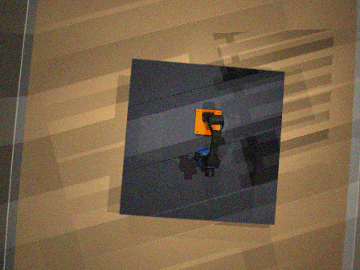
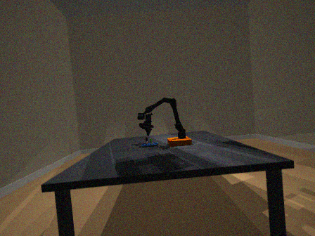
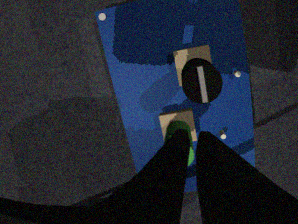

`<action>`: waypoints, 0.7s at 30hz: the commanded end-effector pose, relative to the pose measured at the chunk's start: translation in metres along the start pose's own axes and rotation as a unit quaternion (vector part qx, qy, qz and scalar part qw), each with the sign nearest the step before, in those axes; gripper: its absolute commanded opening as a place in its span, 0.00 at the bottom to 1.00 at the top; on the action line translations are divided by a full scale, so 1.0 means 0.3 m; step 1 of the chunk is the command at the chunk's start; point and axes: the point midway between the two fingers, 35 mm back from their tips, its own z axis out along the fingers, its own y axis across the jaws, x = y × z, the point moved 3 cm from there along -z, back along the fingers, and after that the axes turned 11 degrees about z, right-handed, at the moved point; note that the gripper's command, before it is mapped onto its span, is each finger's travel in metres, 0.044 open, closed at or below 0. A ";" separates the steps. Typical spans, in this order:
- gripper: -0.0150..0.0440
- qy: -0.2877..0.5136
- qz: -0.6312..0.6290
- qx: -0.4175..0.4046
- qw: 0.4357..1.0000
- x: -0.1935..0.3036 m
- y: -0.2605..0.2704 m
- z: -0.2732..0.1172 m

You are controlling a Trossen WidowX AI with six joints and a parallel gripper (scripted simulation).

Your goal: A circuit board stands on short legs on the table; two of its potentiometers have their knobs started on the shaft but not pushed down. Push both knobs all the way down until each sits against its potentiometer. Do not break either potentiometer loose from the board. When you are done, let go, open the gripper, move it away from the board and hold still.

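Observation:
The blue circuit board [image 1: 203, 149] [image 2: 153, 143] [image 3: 125, 107] stands on the table. In the wrist view, a black knob [image 3: 190, 89] with a pale pointer line is above the upper beige potentiometer [image 3: 183, 56]. A green knob [image 3: 176, 127] [image 2: 151, 140] is at the lower beige potentiometer [image 3: 169, 121], largely hidden by the left finger. My gripper [image 3: 190, 140] [image 2: 148, 135] points down over the board, almost shut with a narrow gap between its fingers and nothing visibly held. The left fingertip overlaps the green knob; contact and both knobs' exact heights cannot be told.
The orange arm base [image 1: 199, 128] [image 2: 179, 142] is on the dark table [image 1: 157, 137] [image 2: 211, 158], close to the board. The black knob is just beyond the fingertips. Small pale round details [image 3: 237, 74] [image 3: 223, 136] show on the board's right side.

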 end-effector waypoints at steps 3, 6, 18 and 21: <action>0.25 -0.001 -0.104 -0.004 0.995 -0.013 0.004 -0.015; 0.25 0.000 -0.155 -0.003 0.988 -0.016 0.005 -0.018; 0.25 0.007 -0.354 -0.001 0.935 -0.029 0.007 -0.030; 0.25 0.008 -0.402 -0.001 0.915 -0.033 0.008 -0.034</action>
